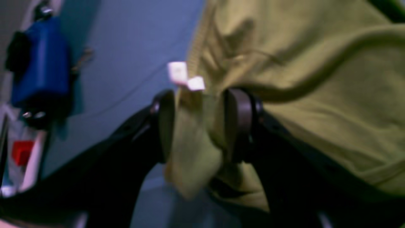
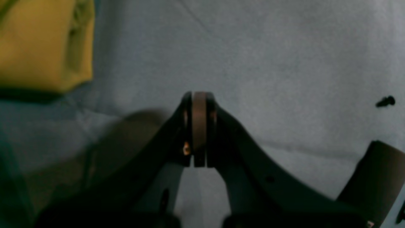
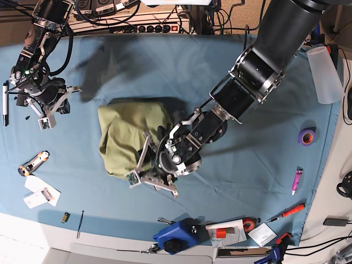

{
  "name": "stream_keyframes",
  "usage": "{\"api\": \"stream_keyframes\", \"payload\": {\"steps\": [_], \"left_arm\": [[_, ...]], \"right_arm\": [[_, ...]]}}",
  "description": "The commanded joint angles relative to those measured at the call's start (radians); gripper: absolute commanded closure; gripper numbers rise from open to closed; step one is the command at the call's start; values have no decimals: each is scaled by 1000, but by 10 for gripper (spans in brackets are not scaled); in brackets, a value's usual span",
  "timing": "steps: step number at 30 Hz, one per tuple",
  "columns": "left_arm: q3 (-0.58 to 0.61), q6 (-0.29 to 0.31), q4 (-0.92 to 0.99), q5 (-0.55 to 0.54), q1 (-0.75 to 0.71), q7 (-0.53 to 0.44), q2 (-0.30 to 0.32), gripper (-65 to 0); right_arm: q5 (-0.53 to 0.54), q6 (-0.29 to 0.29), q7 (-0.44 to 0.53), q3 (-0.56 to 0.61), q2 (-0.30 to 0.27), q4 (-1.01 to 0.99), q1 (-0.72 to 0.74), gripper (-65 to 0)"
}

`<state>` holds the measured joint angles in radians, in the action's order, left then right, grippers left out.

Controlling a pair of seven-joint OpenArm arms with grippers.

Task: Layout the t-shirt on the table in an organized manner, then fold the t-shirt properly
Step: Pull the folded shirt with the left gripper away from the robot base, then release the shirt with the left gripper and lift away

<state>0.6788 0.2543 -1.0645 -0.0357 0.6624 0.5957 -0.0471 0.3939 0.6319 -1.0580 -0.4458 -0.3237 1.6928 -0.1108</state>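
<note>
Base view, crumpled olive t-shirt (image 3: 127, 133) on blue table (image 3: 247, 170), left tool (image 1: 197, 123) parted around fabric fold, right tool (image 2: 199, 126) pressed closed, empty

Premises: a robotics lab or workshop bench. Two black arms work over a table (image 3: 231, 181) draped in light-blue cloth. A power strip (image 3: 157, 26) and tangled cables (image 3: 113, 14) run along the far edge. Loose tools lie around the margins: purple tape (image 3: 307, 136), a red-handled screwdriver (image 3: 287, 213), a utility knife (image 3: 33, 163), a blue clamp (image 3: 176, 235), a marker (image 3: 5, 103), a cable tie (image 3: 80, 224) and paper cards (image 3: 38, 192).
</note>
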Motion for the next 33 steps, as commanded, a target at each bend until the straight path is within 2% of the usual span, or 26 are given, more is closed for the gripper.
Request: {"api": "stream_keyframes", "payload": {"steps": [1, 5, 7, 12, 14, 16, 19, 21, 22, 24, 28, 33], "left_arm": [[-7, -31, -16, -1, 37, -16, -11, -271], [-7, -168, -17, -1, 50, 21, -11, -270], [-7, -212, -16, -1, 50, 25, -10, -270], [-7, -199, -15, -33, 38, 62, -8, -270], [-7, -199, -15, -15, 31, 73, -7, -268], [-7, -235, -28, 23, 33, 132, -8, -259], [-8, -391, -102, 109, 36, 270, -5, -163], [-9, -478, -175, 190, 32, 354, 1, -60], [-9, -502, -214, 228, 29, 386, 8, -2], [-9, -518, -290, 281, 20, 434, 29, 0], [-10, -514, -397, 339, 2, 526, 74, 0], [-11, -502, -416, 339, -20, 538, 148, 0]], "right_arm": [[9, -1, 19, -7, -17, 13, 14, 0], [9, -1, 19, -7, -17, 13, 14, 0], [9, -1, 19, -7, -17, 13, 14, 0], [10, -1, 19, -7, -17, 13, 14, 0], [10, -1, 19, -7, -17, 13, 14, 0], [10, -1, 24, -7, -18, 13, 14, 0], [10, 0, 46, -7, -18, 14, 14, 0], [11, 0, 51, -7, -18, 14, 14, 0], [14, 0, 51, -7, -18, 14, 14, 0], [30, 0, 48, -7, -18, 14, 14, 0], [55, 1, 48, -7, -18, 14, 14, 0], [55, 4, 44, -7, -18, 14, 14, 0]]}}
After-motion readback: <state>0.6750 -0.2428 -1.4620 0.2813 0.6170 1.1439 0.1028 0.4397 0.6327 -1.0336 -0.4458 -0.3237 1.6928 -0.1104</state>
